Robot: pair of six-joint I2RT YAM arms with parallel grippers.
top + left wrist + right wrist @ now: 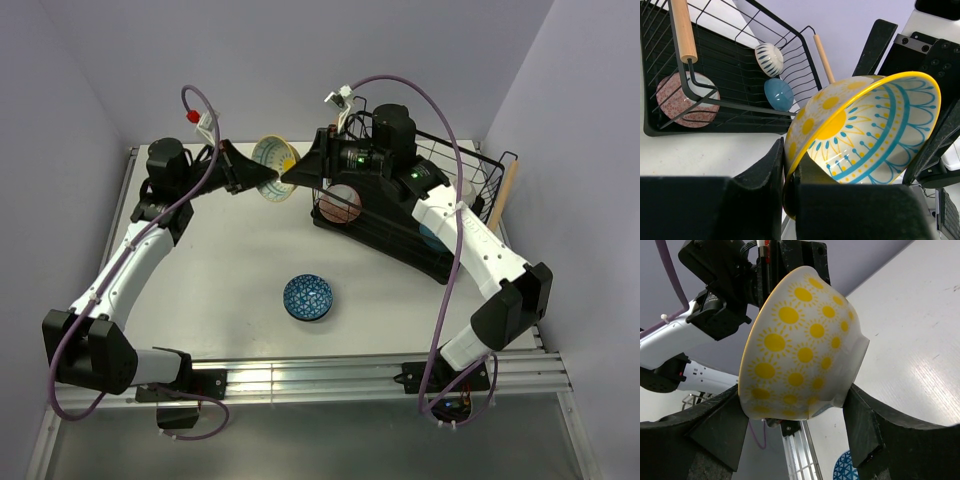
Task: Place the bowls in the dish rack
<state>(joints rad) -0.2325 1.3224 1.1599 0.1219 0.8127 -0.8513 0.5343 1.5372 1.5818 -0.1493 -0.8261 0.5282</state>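
A yellow sun-patterned bowl point(275, 165) hangs in the air just left of the dish rack point(470, 160), a black wire basket with wooden handles. My left gripper point(258, 178) is shut on its rim point(787, 170), one finger inside the bowl point(865, 130) and one outside. My right gripper point(290, 175) straddles the bowl's body point(800, 345) from the other side; one pad meets the rim and the other the foot point(795, 410). A blue patterned bowl point(308, 298) sits on the table in front. In the rack point(730, 65) lie a pink speckled bowl point(677, 100), a plain blue bowl point(778, 93) and a striped bowl point(769, 58).
The rack stands at the back right, angled, with its wooden handle point(684, 30) close to the held bowl. Both arms meet over the back middle of the table point(220, 290). A purple wall runs behind.
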